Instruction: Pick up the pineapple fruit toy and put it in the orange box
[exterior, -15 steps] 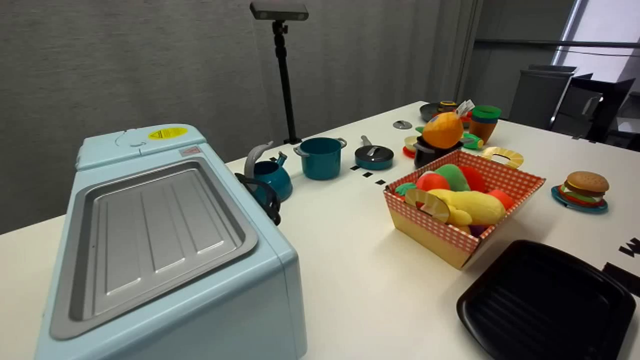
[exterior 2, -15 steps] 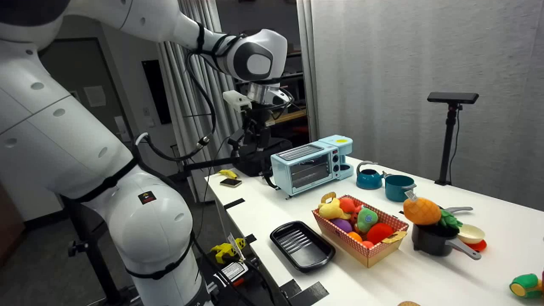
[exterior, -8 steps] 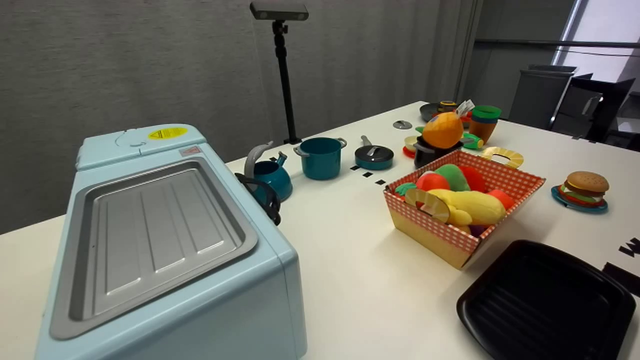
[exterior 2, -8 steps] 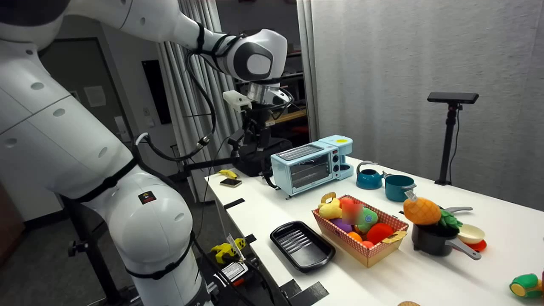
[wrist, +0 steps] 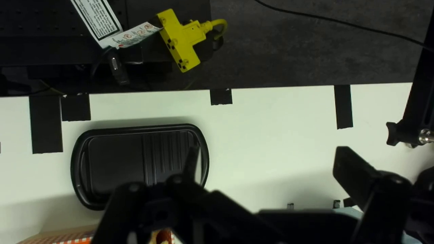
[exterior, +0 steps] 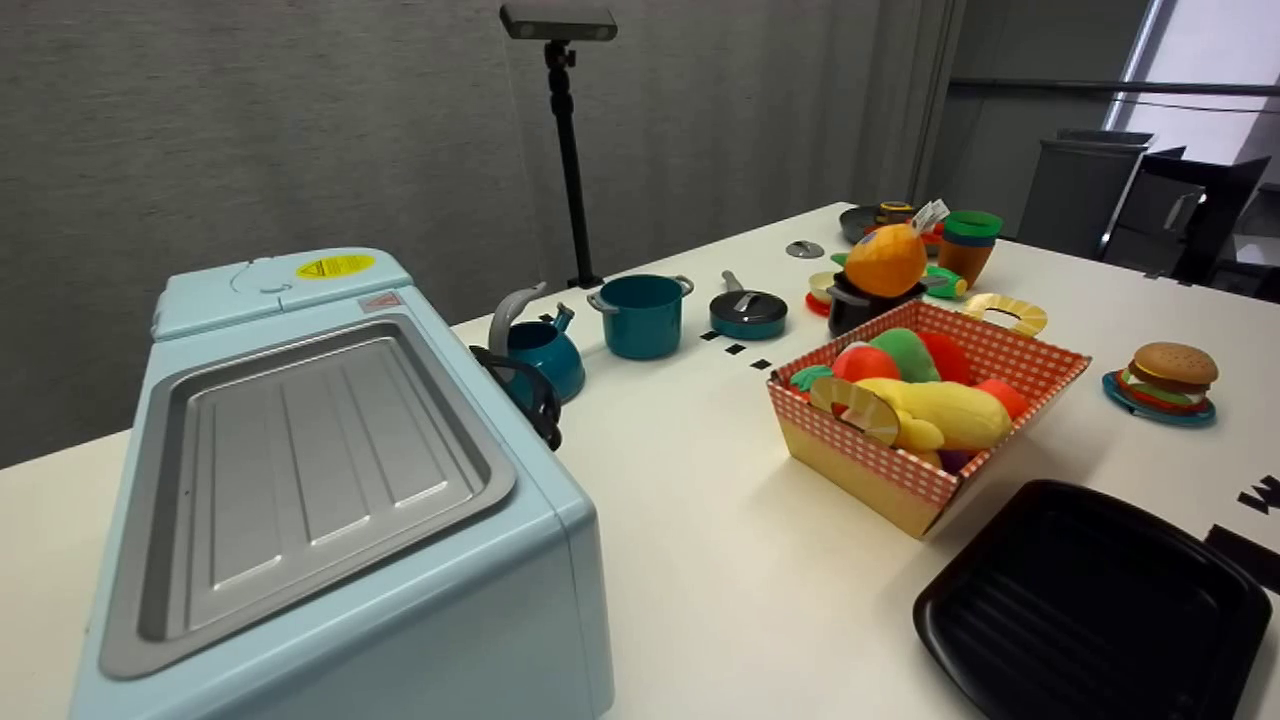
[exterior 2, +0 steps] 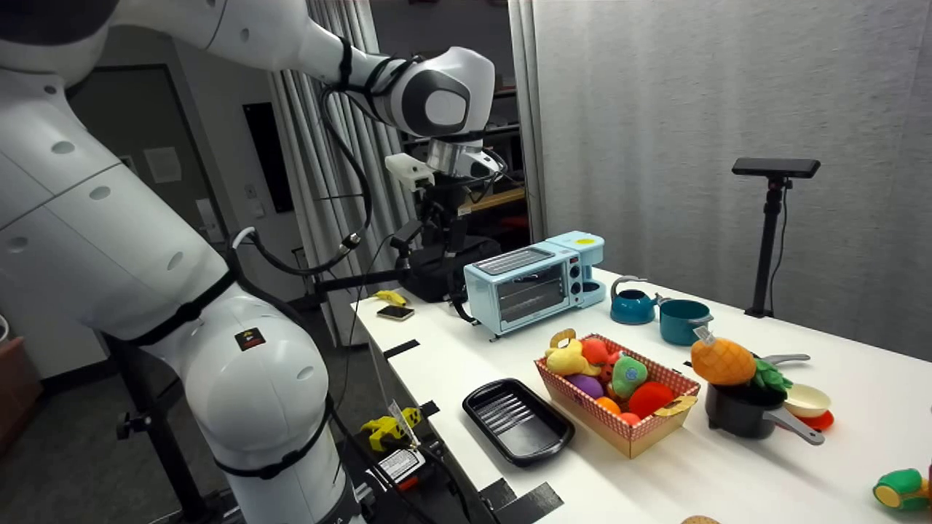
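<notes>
The pineapple fruit toy (exterior 2: 722, 362), orange with a green leafy top and a white tag, lies on its side on top of a black pot (exterior 2: 744, 415). It also shows in an exterior view (exterior: 886, 262). The orange box (exterior 2: 586, 421), a red-checkered basket with yellow handles, shows in both exterior views (exterior: 858, 485) and holds several toy fruits. A small part of it shows at the bottom of the wrist view. My gripper (wrist: 268, 149) is open and empty, with its fingers wide apart. In an exterior view the gripper (exterior 2: 431, 251) hangs high near the toaster oven, far from the pineapple.
A black tray (exterior 2: 518, 422) lies beside the box. A pale-blue toaster oven (exterior 2: 535, 284), a teal kettle (exterior 2: 632, 307) and a teal pot (exterior 2: 683, 322) stand behind. A toy burger (exterior: 1167, 378) and stacked cups (exterior: 968, 250) are also on the table. A camera stand (exterior 2: 768, 240) rises behind.
The arm and gripper have shifted slightly to the right in an exterior view. The pineapple, the pot and the box have not moved.
</notes>
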You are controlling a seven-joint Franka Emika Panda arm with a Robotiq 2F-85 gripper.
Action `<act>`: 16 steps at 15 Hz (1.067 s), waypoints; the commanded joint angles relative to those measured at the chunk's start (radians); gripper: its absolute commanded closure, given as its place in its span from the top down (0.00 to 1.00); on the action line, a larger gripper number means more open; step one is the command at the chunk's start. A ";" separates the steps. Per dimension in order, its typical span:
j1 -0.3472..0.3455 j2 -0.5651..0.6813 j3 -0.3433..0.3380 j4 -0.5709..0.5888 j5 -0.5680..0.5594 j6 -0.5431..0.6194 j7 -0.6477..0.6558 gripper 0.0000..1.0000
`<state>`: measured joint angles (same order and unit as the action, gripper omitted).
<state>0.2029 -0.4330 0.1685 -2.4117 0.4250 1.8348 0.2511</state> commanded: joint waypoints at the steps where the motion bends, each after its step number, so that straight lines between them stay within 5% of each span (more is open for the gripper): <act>1: -0.046 -0.009 0.001 0.031 -0.033 0.036 0.021 1.00; 8: -0.136 0.015 -0.022 0.112 -0.120 0.090 0.098 1.00; 16: -0.130 0.003 -0.028 0.092 -0.108 0.088 0.077 1.00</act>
<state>0.0704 -0.4304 0.1430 -2.3213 0.3185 1.9247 0.3267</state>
